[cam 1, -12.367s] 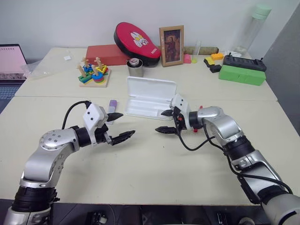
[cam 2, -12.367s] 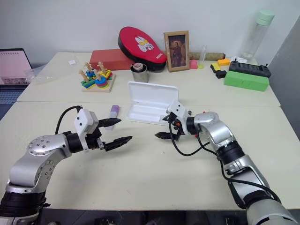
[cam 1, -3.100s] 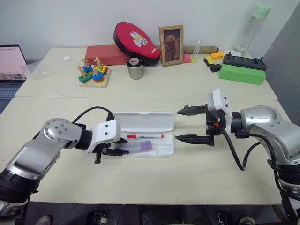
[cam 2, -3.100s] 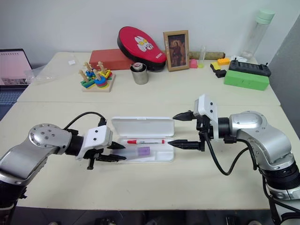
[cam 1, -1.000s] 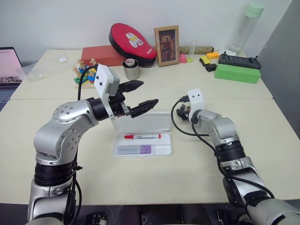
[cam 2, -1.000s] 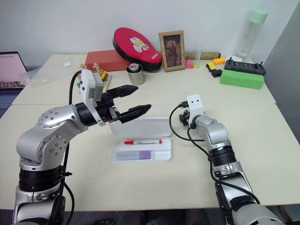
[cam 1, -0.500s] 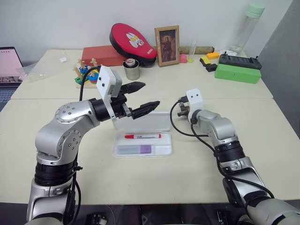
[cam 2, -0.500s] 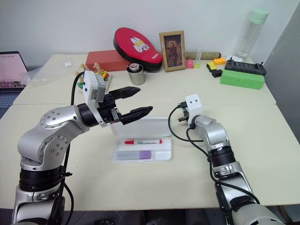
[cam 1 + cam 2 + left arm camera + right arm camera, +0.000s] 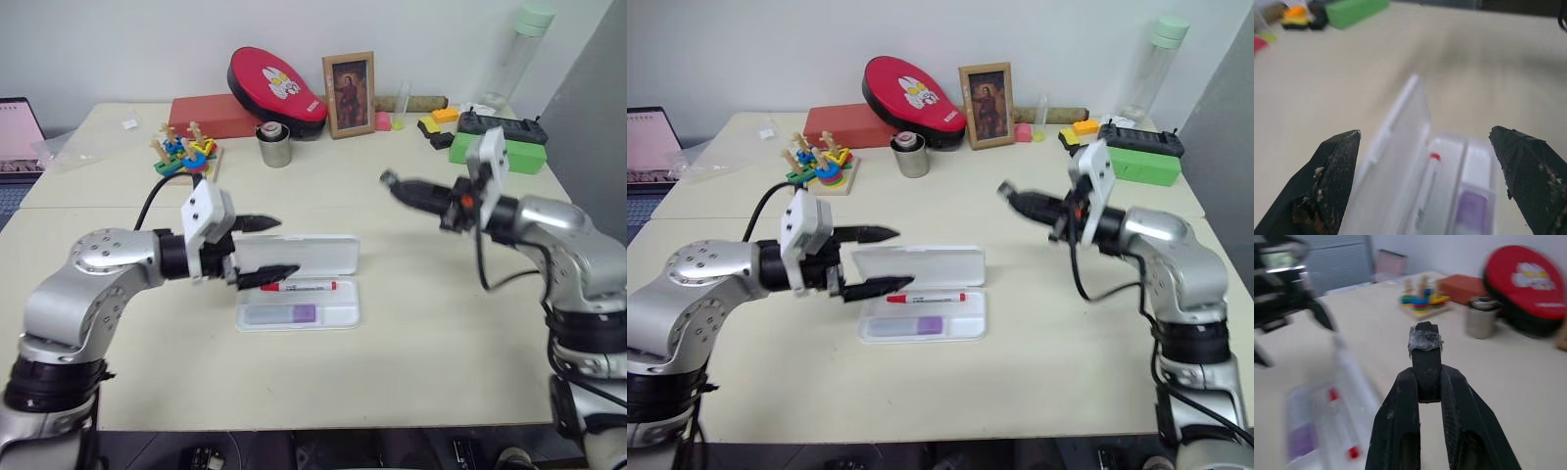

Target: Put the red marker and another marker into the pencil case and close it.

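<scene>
The white pencil case (image 9: 343,311) lies open at the table's middle, its lid (image 9: 313,254) raised along the far side. The red marker (image 9: 299,287) lies in the far part of the tray. The lilac marker (image 9: 284,313) with its purple cap lies in the near part. My left gripper (image 9: 284,247) is open at the lid's left end, one finger over the lid and one in front of it, holding nothing. My right gripper (image 9: 390,180) hangs shut on a small dark piece above the table, right of the case, pointing left. The left wrist view looks between the fingertips (image 9: 1344,147) at the lid (image 9: 1408,127) and both markers.
Along the back stand a wooden stacking toy (image 9: 183,155), a steel cup (image 9: 274,146), a red box (image 9: 208,114), a red pad (image 9: 276,85), a picture frame (image 9: 348,94), a green box (image 9: 495,155) and a bottle (image 9: 517,54). A laptop (image 9: 15,132) sits at the left edge.
My right gripper rose from beside the lid's right end, turned to point left and shut. My left gripper sank and drew back left, from above the lid to its left end.
</scene>
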{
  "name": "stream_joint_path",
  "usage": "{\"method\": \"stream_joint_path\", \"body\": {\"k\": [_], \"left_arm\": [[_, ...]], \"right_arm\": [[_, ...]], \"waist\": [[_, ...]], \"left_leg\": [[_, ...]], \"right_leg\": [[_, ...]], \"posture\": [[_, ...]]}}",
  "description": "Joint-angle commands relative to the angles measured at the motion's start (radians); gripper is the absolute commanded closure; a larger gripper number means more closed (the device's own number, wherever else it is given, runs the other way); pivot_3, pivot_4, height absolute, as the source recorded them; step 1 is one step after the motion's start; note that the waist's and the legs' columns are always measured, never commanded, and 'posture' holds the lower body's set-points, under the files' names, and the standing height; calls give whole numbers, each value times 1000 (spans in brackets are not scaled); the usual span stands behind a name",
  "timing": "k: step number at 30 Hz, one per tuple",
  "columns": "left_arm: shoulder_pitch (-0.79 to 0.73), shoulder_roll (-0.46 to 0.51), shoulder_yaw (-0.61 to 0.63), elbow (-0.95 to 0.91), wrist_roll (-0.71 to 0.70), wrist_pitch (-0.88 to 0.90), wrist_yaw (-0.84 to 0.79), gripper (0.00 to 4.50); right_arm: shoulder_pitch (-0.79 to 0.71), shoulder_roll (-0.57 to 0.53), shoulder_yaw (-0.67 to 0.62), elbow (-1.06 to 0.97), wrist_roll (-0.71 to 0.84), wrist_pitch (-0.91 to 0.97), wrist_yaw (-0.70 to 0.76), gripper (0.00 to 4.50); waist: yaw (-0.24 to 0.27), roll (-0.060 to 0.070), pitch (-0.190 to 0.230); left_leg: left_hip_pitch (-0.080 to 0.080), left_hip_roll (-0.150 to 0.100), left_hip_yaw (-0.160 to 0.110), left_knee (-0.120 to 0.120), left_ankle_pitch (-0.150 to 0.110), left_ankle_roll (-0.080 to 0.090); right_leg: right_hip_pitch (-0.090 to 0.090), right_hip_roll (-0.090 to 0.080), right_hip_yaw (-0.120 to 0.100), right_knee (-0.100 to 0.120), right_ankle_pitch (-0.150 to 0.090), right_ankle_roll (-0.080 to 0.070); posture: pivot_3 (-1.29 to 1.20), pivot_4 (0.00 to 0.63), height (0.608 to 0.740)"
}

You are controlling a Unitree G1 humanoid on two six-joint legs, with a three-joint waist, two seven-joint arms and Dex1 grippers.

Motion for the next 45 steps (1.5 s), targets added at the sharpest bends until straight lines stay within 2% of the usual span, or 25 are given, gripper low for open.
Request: {"method": "stream_joint_path", "body": {"k": [1,4,11,20,22,28,34,37,38,42,45], "left_arm": [[45,71,13,-13,13,-42,-90,0],[59,82,20,-13,11,-53,-104,0],[64,70,17,-28,9,-48,-90,0],[68,63,8,-41,14,-46,-67,0],[68,60,6,-46,14,-45,-63,0],[78,52,5,-61,10,-41,-47,0],[83,45,9,-67,9,-40,-32,0],[85,37,22,-77,0,-31,-11,0],[86,30,34,-83,-7,-26,3,0],[97,-8,107,-116,-57,19,93,0],[114,-50,209,-151,-157,85,180,0]], "right_arm": [[42,-43,101,-162,42,24,78,4251],[80,-75,239,-175,-77,-19,69,4251],[102,-61,435,-80,-265,-104,48,4251],[74,-14,474,-6,-341,-150,48,4251],[72,-8,474,-2,-348,-150,47,3552],[67,5,458,-20,-342,-136,58,2096],[51,12,437,-21,-329,-132,63,840],[37,20,384,-51,-266,-111,80,181],[25,30,339,-73,-207,-87,88,38],[-65,79,162,-103,3,5,80,38],[-179,114,119,-22,16,38,20,38]], "waist": [[-2,0,0],[3,0,0],[13,0,0],[16,-1,0],[17,-1,0],[22,-1,0],[23,-1,0],[24,-1,0],[25,-1,0],[23,-1,0],[24,-1,0]], "left_leg": [[0,0,0,0,0,0],[1,0,0,1,0,0],[0,0,0,1,0,0],[0,0,0,1,0,0],[0,0,0,1,0,0],[0,0,0,1,0,0],[0,0,0,1,0,0],[0,0,0,1,0,0],[0,0,0,1,0,0],[0,0,0,1,0,0],[0,0,-1,1,0,0]], "right_leg": [[-1,0,0,0,0,0],[0,0,0,2,0,0],[0,0,0,0,0,1],[0,0,0,0,0,1],[0,0,0,0,0,1],[0,0,0,0,0,1],[0,0,0,0,0,1],[0,0,0,0,0,1],[0,0,0,0,0,1],[0,0,0,0,0,1],[0,0,0,0,0,1]], "posture": [[0,150,740],[0,150,740],[0,150,740],[0,150,740],[0,150,740],[0,150,740],[0,150,740],[0,150,740],[0,150,740],[0,150,740],[0,150,740]]}}
